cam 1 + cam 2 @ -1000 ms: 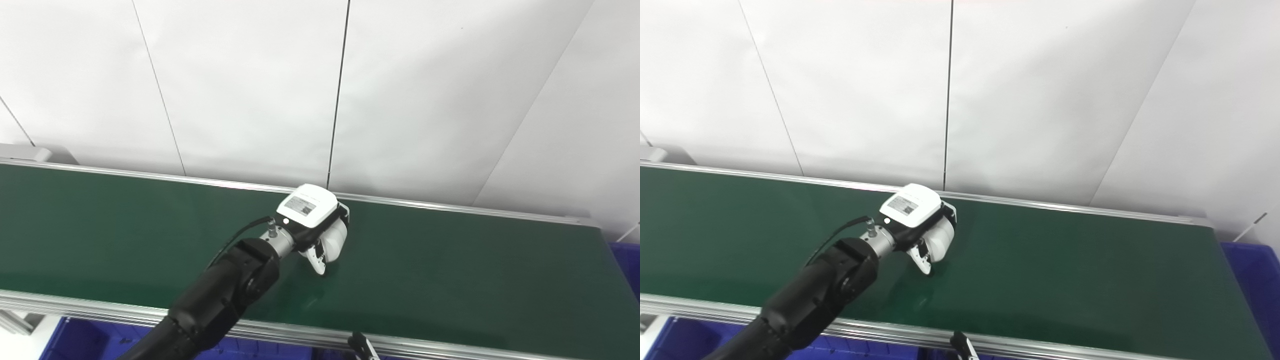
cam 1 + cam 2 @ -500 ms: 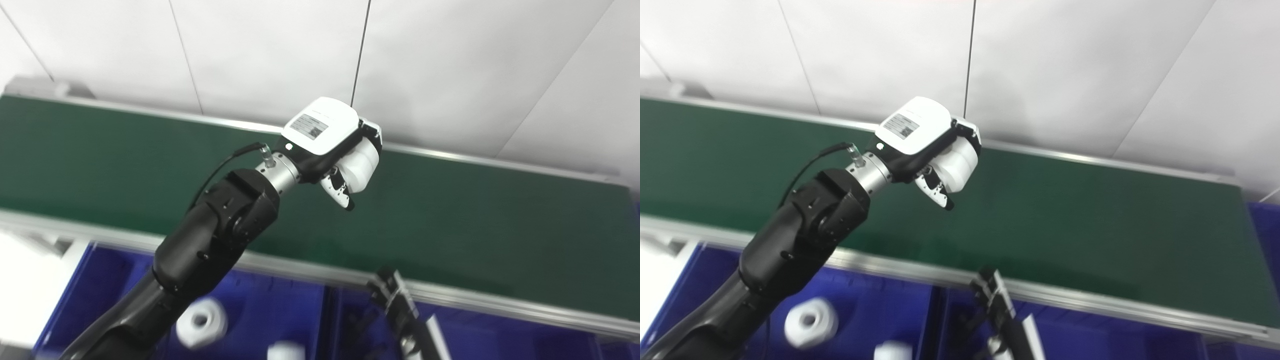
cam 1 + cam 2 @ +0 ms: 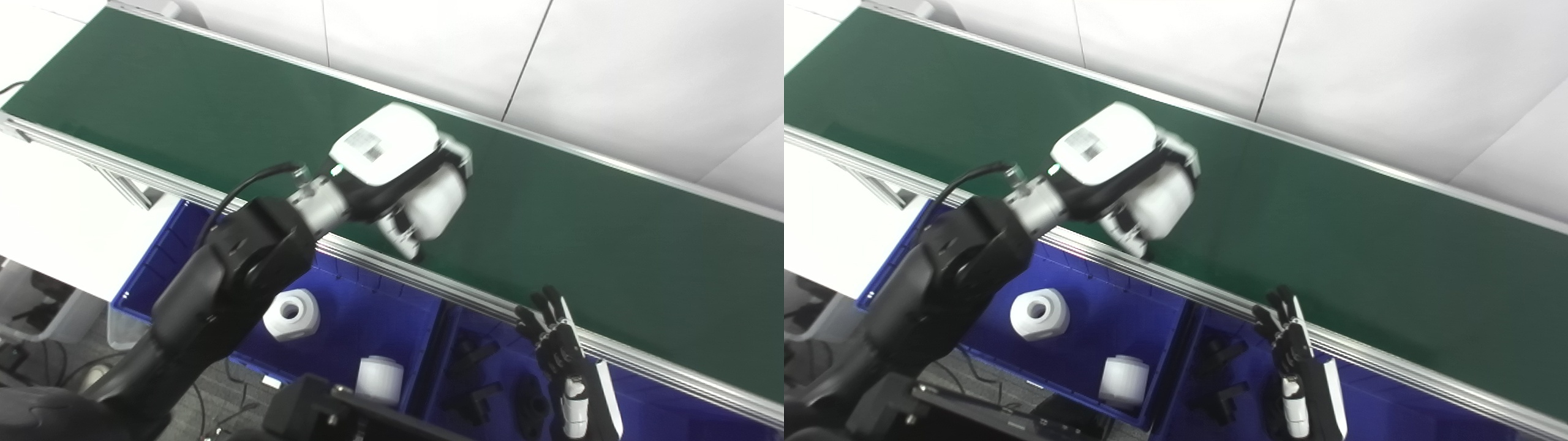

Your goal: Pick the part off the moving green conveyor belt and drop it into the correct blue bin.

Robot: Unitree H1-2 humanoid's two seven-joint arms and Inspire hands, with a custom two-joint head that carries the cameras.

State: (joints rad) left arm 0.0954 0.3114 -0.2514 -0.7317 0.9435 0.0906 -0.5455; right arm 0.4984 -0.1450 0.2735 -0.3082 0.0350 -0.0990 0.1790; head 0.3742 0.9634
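My left hand point(image 3: 392, 174) is shut on a white cylindrical part point(image 3: 436, 203), held in the air over the near edge of the green conveyor belt point(image 3: 582, 208). The same part point(image 3: 1159, 206) shows under the hand's white back in the right eye view. Below that edge stands a blue bin point(image 3: 361, 306) with two white round parts point(image 3: 291, 314) point(image 3: 380, 380) in it. My right hand point(image 3: 556, 343) is low at the right, fingers spread upward and holding nothing, in front of the belt's rail.
A second blue bin point(image 3: 649, 404) to the right holds several black parts point(image 3: 474, 355). A silver rail point(image 3: 380, 263) runs along the belt's near side. A white table top point(image 3: 55, 208) lies at the left. White wall panels stand behind the belt.
The camera has tilted down, bringing the bins and the right hand into view. My left hand has lifted the white part off the belt and drawn it back toward the near rail.
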